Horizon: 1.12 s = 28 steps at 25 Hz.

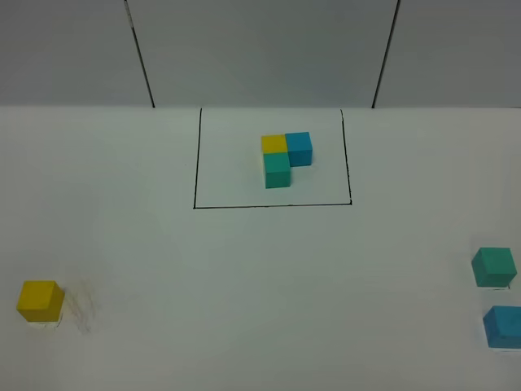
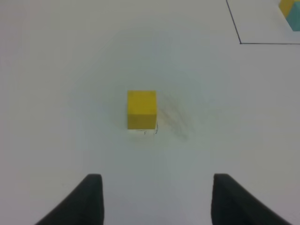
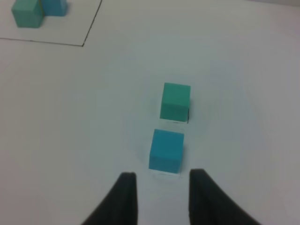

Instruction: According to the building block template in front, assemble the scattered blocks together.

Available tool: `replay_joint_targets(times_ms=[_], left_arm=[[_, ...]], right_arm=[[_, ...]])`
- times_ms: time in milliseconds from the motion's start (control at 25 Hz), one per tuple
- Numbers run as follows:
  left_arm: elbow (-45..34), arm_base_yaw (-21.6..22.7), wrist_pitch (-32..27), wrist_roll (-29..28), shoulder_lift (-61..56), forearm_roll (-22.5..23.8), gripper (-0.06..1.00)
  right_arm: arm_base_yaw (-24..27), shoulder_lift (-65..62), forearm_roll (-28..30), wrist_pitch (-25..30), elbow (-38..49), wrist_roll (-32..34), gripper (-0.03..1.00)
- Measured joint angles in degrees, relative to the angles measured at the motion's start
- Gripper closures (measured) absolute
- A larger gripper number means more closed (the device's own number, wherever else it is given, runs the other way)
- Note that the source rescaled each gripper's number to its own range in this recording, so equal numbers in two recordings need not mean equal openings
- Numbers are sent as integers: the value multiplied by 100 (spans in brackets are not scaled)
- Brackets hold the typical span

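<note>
The template is a yellow, blue and teal-green L inside a thin black rectangle at the table's middle back. The loose yellow cube sits at the front left. In the left wrist view it lies ahead of my left gripper, which is open wide, empty and apart from it. The loose teal-green cube and blue cube sit at the right edge. In the right wrist view my right gripper is open and empty just short of the blue cube, with the teal-green cube beyond. Neither gripper shows in the exterior view.
The white table ends at a grey wall with dark seams behind the template. Faint scuff marks lie beside the yellow cube. The frame's corner line and part of the template show in the wrist views.
</note>
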State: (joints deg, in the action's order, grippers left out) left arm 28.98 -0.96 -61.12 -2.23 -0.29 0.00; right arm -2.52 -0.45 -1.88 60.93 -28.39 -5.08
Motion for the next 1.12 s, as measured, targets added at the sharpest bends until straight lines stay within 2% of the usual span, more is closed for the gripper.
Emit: replay_joint_targets(times_ms=[1120], left_arm=[[0, 0, 0, 11, 0, 0, 78]], right_arm=[[0, 0, 0, 0, 0, -5, 97]])
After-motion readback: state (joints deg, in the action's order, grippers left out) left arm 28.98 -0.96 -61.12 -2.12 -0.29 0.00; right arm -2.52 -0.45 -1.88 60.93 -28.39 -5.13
